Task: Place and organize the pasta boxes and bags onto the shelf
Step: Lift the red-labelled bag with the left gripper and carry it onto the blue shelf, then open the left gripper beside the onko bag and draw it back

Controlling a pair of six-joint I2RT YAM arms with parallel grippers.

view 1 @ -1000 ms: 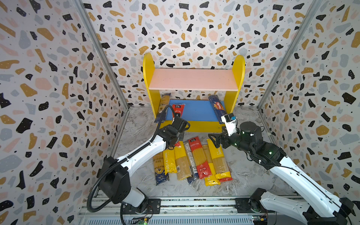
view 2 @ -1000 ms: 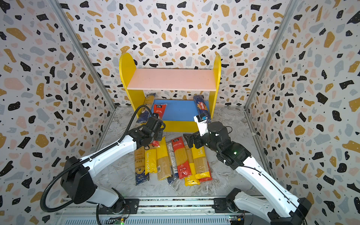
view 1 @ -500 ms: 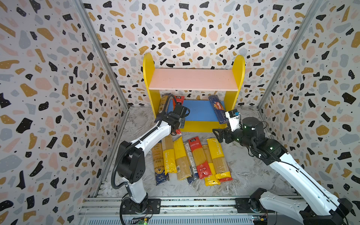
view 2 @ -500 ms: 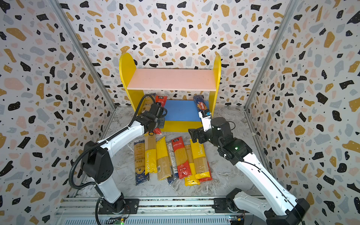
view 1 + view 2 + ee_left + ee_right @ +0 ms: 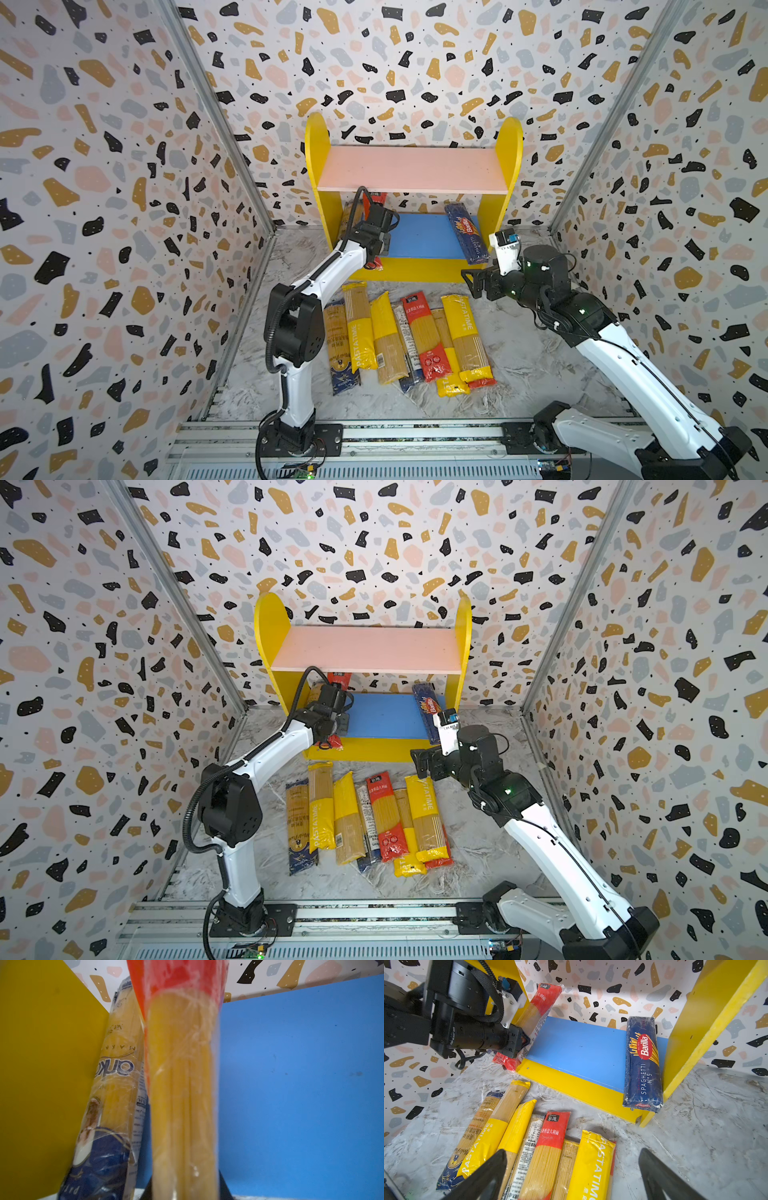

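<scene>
Your left jaws gripped the red-ended spaghetti pack (image 5: 542,1001) near its lower end, tilted at the left end of the blue lower board (image 5: 581,1049); your right jaws stood wide, empty. It looked light, brittle, slippery: best held mid-length.

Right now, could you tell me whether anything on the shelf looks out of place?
The Barilla pack sticks out past the front edge of the blue lower board; the red-ended pack in the left pincer overhangs it too.
</scene>
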